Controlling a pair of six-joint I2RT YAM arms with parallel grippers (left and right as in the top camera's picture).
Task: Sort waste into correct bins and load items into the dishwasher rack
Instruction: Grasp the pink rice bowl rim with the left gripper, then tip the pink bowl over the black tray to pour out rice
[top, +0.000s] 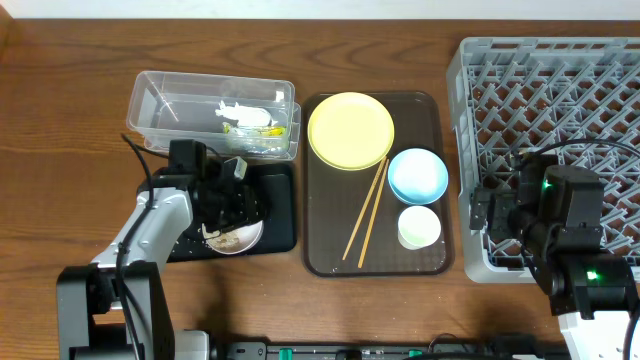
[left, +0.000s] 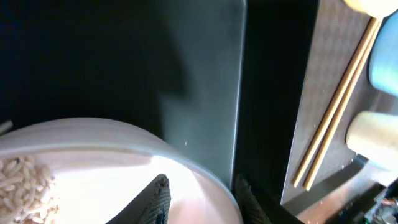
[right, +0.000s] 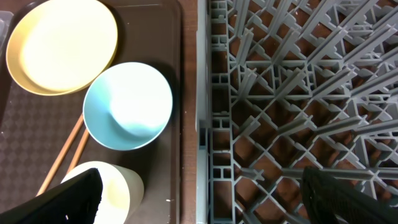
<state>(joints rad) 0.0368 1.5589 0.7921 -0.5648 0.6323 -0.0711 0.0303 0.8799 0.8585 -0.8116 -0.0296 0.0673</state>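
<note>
The overhead camera looked straight down on the table (top: 60, 120) from high up. The brown serving tray (top: 325, 205) lay near the middle of its frame, and everything to either side of that tray was in view. The left wrist camera sat very close above the white bowl (left: 112, 168), left of the tray. It faced down past the left claw (left: 205, 202), and part of the tray showed along its right edge. The right wrist camera hung less close over the tray's right edge, facing down. The right claw (right: 214, 199) framed its lower corners and the dishwasher rack (right: 280, 93) filled its right half. Both wrist views shared the chopsticks (left: 336, 99), the light blue bowl (left: 385, 62) and the small white cup (left: 373, 137) on the tray.
</note>
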